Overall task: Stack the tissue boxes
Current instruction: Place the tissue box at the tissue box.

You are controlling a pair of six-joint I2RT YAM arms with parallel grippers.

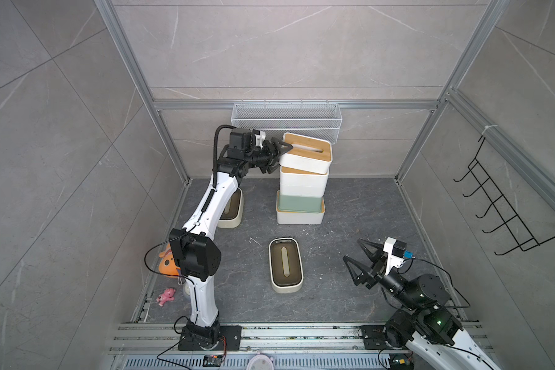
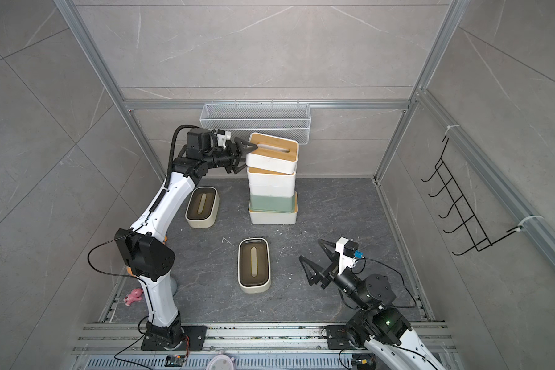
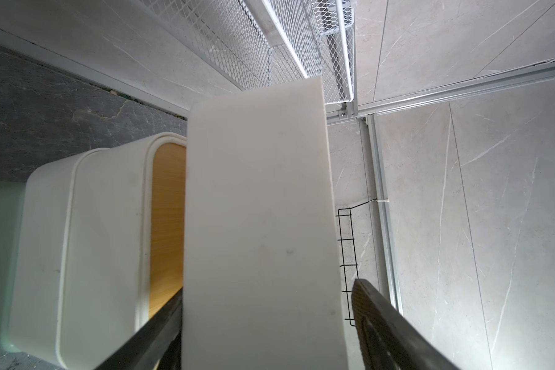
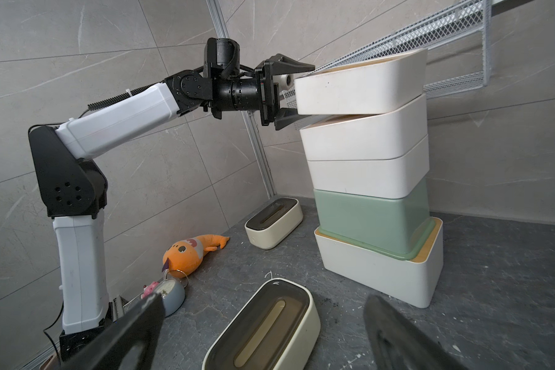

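Right wrist: left hand [image 4: 305, 89] straddles top box [image 4: 366, 86] edge.

The stack of tissue boxes [image 1: 303, 182] stands far centre; a single box [image 2: 202, 207] lies left of it, a second box [image 1: 285, 265] nearer.

Both top views look steeply down from the near side. The left wrist view is close against the tissue-box stack [image 3: 257, 224]; the right wrist view faces it low from near right.

Pale grey veined tile walls [image 1: 285, 48] surround me. Above the far edge of my dark grey stone-patterned floor [image 1: 350, 205] hangs a white wire mesh basket [image 1: 285, 120].
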